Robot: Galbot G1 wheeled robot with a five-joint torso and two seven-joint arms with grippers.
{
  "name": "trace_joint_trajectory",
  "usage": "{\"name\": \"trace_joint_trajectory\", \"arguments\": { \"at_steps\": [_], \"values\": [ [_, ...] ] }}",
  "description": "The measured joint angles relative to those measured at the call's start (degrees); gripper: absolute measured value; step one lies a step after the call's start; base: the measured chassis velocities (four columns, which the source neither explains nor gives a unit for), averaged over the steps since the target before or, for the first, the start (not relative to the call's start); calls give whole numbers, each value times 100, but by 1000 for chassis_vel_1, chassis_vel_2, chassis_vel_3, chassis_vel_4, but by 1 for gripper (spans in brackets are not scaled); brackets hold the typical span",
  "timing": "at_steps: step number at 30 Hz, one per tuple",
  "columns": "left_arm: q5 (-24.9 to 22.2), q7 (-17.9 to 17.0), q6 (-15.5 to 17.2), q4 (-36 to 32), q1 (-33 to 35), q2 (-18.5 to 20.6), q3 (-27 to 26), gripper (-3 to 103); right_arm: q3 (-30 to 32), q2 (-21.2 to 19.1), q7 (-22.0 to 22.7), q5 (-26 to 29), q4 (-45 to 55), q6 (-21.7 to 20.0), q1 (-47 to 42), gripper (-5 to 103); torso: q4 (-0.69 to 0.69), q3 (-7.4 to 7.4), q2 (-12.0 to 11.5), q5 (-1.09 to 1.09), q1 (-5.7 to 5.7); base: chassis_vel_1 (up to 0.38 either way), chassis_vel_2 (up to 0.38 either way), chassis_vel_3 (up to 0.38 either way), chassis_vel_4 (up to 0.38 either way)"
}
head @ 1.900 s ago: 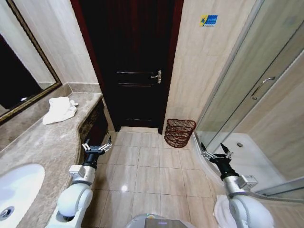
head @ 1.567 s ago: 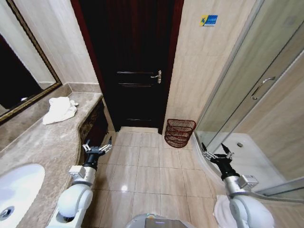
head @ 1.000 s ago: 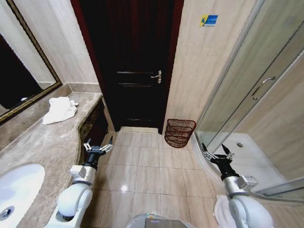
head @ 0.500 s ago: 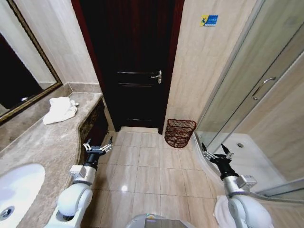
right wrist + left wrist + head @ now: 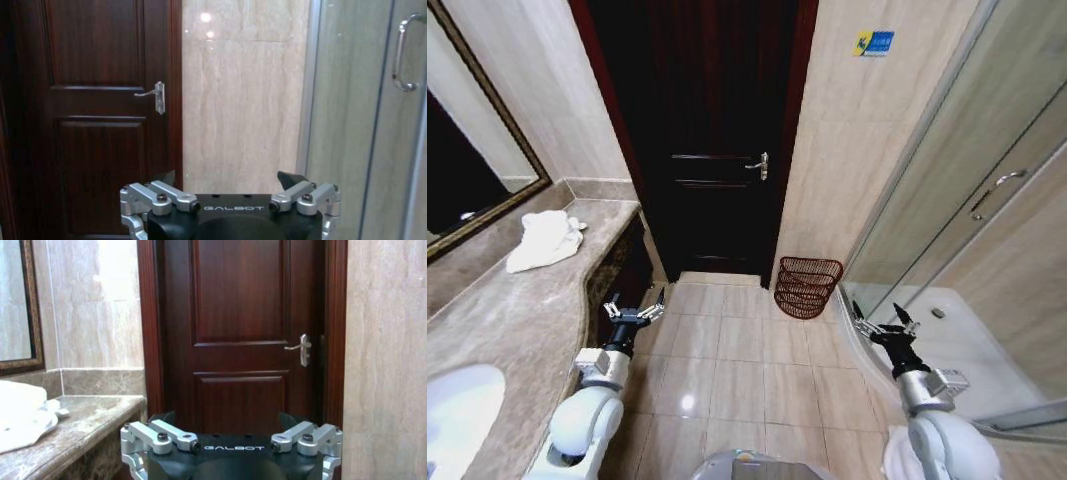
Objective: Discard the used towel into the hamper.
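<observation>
Towel point(image 5: 544, 240) on counter point(image 5: 517, 310) beyond empty, wide-spread left gripper point(image 5: 633, 309); hamper point(image 5: 807, 287) ahead.

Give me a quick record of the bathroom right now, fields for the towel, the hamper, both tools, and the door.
towel: white towel crumpled on the marble counter, below the mirror
hamper: reddish-brown wire hamper on the tiled floor, against the wall between the door and the shower enclosure
left tool: left tool open, empty, low beside the counter edge
right tool: right tool open, empty, by the shower threshold
door: dark wooden door, shut
</observation>
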Motion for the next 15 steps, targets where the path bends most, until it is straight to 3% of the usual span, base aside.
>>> {"name": "trace_joint_trajectory", "arguments": {
  "at_steps": [15],
  "values": [
    [62, 15, -72, -51, 90, -82, -28, 100, 2, -49, -19, 19, -18, 13, -1, 100, 1, 0, 0, 0, 0, -24, 139, 131, -34]
  ]
}}
